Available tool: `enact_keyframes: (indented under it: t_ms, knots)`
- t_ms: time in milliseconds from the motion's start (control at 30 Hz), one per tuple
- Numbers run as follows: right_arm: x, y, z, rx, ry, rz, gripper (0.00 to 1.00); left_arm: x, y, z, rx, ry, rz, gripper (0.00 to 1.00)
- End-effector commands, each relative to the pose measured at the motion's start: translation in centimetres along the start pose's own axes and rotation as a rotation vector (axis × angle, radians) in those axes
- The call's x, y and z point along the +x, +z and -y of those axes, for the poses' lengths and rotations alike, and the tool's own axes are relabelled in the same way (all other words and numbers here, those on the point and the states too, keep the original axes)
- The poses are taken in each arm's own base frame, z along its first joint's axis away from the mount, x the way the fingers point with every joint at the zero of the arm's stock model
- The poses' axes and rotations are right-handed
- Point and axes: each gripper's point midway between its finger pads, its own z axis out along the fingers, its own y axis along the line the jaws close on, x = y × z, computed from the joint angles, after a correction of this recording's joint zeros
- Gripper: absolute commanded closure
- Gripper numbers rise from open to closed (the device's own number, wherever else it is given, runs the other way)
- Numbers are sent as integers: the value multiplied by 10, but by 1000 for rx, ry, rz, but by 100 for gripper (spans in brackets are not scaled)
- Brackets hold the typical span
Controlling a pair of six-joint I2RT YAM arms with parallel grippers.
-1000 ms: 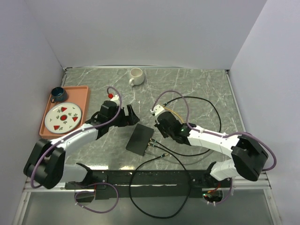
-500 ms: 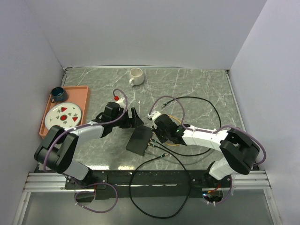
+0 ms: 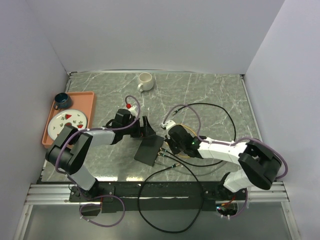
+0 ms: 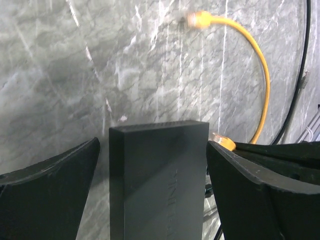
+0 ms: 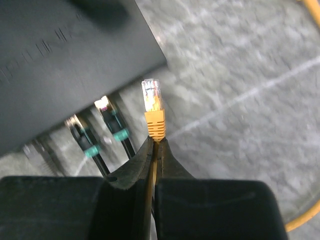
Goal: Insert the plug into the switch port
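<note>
Both arms have drawn in on the black box (image 3: 149, 149) since the earlier top view: the left pincer (image 3: 145, 128) has slid to the box's far end, and the right pincer (image 3: 169, 142) has dropped closer to its right edge. From above, the box lies flat on the counter (image 3: 210, 95) with its long axis running from 1 to 7 o'clock. The left wrist view shows that pincer spread wide and holding nothing, its fingers on either side of the box's end with a gap on each side. In the right wrist view the pincer is closed on the yellow cable (image 5: 154, 165) just behind the plug (image 5: 152, 102). The plug's long axis runs 6 to 12 o'clock, its clear tip at 12, just short of the box's port edge. Two green-booted cables (image 5: 116, 131) already sit in that edge at the plug's 9 o'clock. No free switch port opening can be made out. The step in hand looks like alignment. Next, the left pincer would probably close to steady the box while the plug is lined up with a free port and pushed straight in.
</note>
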Motion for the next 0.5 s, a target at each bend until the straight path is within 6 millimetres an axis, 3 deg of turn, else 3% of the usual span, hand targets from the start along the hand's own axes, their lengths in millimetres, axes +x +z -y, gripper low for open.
enact_keyframes:
  t_ms: [0,167,467]
  knots:
    - [-10,-17,3,13,46,93,100,-8,9,4,30,19,5,7]
    - [-11,-22,2,2,43,113,100,-5,15,2,38,11,-5,8]
    - [0,0,-2,5,30,25,100,-4,18,6,68,17,-21,12]
